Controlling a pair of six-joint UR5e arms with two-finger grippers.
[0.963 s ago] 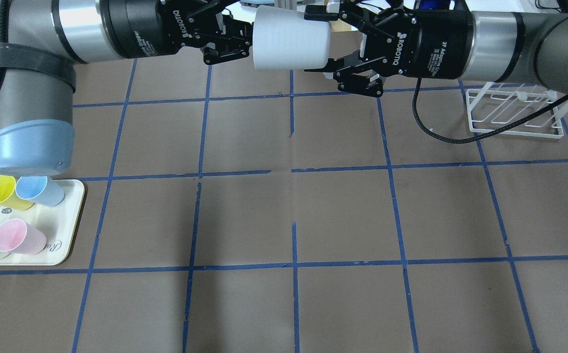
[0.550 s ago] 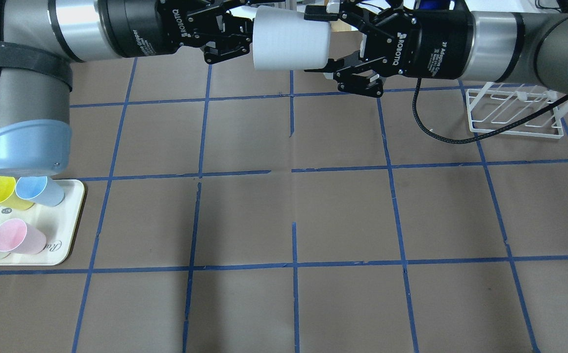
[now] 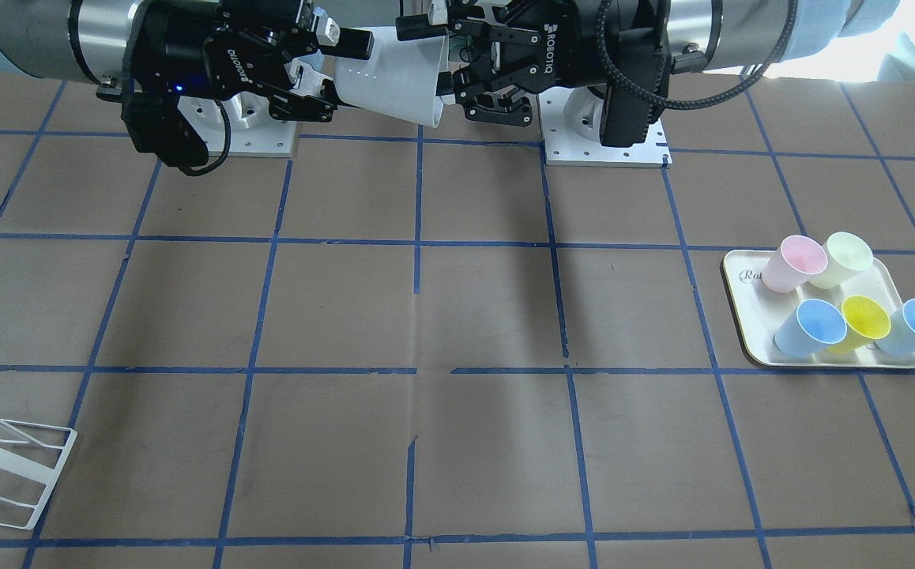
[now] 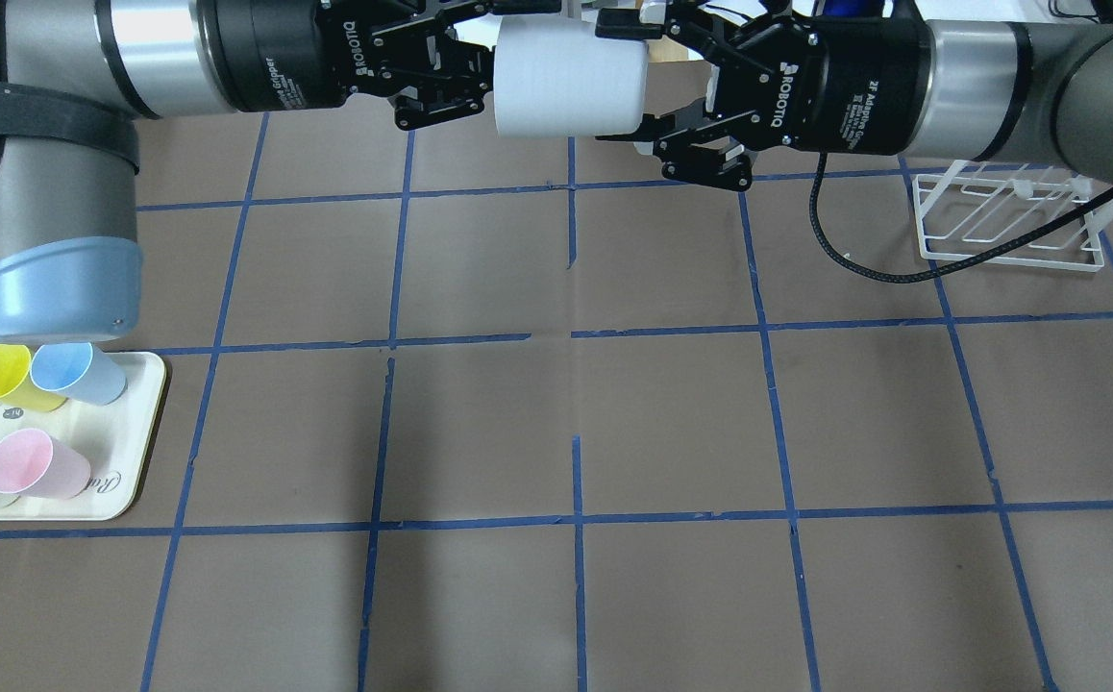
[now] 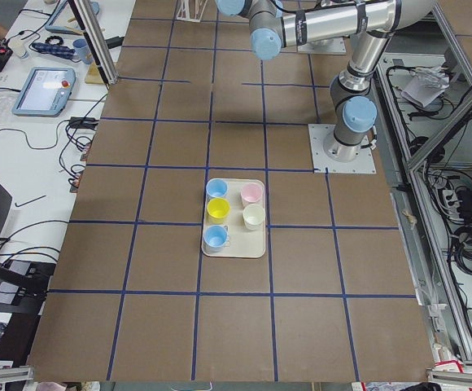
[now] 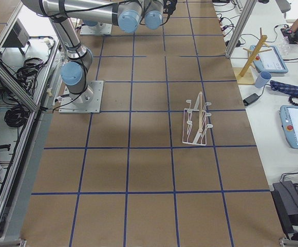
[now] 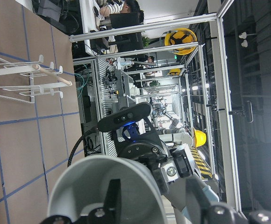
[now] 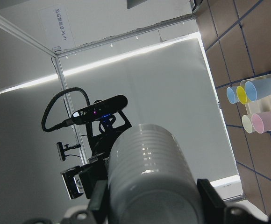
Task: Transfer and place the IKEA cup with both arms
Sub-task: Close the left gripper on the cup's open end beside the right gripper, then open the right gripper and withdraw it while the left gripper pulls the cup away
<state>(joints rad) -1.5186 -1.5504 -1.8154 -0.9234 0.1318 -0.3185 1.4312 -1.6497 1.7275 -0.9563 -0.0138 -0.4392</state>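
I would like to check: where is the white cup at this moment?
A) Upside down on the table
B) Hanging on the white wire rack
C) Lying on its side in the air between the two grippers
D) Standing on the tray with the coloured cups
C: the IKEA cup lies on its side in mid-air between the left gripper and the right gripper, while the tray carries only the five coloured cups.
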